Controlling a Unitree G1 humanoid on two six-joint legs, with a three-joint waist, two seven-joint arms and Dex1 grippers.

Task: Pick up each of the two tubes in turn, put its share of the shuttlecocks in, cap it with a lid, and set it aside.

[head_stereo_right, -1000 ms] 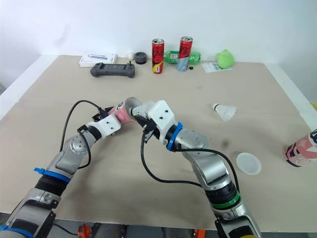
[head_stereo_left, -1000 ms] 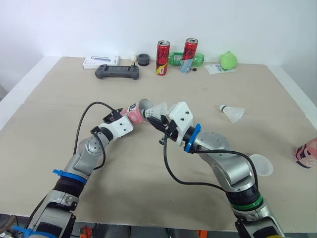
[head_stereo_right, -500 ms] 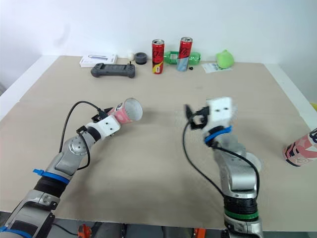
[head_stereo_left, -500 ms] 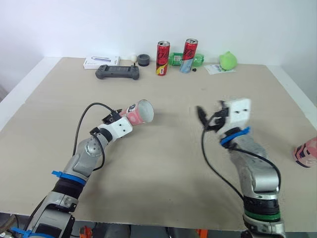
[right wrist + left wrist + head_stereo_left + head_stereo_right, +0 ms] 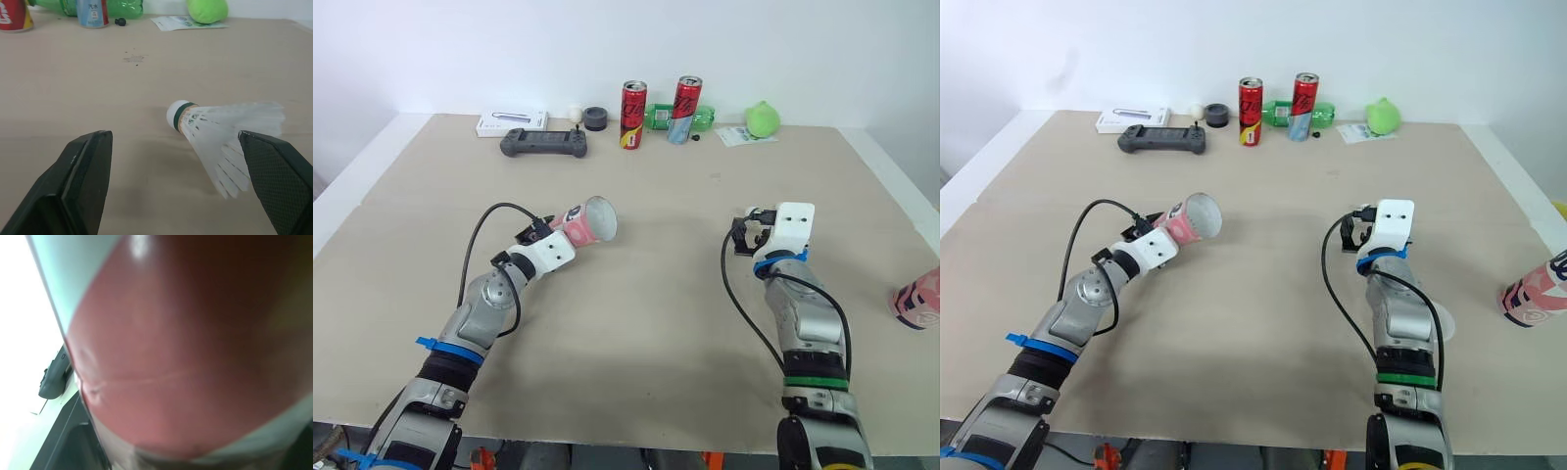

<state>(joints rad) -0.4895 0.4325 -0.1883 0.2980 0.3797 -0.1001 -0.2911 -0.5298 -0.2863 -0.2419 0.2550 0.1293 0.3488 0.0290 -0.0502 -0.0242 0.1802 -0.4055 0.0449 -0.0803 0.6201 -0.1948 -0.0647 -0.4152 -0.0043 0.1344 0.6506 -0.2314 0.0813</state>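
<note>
Tube (image 5: 590, 219) sits clenched in my left pincer (image 5: 560, 231), lifted off the worktop (image 5: 646, 323) and tilted. Its open mouth is turned toward the middle, and I judge it is held this way so the other arm can push a shuttlecock straight in. In the left wrist view the pink wall of the tube is pressed close to the camera.

My right pincer (image 5: 172, 133) is released, with the fingers spread wide just above the worktop. The shuttlecock (image 5: 215, 129) lies on its side between them, cork toward the left arm and feathers away. I cannot tell if a finger touches it yet. I think the wide opening is there to pass on both sides of the skirt, and a grip near the cork would crush the feathers less.

The second tube (image 5: 915, 302) waits at the right edge of the worktop, well apart from both arms.

About writing: the two red cans (image 5: 633, 115) at the far side carry white printing, and one has a blue band. The tubes have dark marks on the pink. None of it is clear enough for me to read, so I name no brand.
</note>
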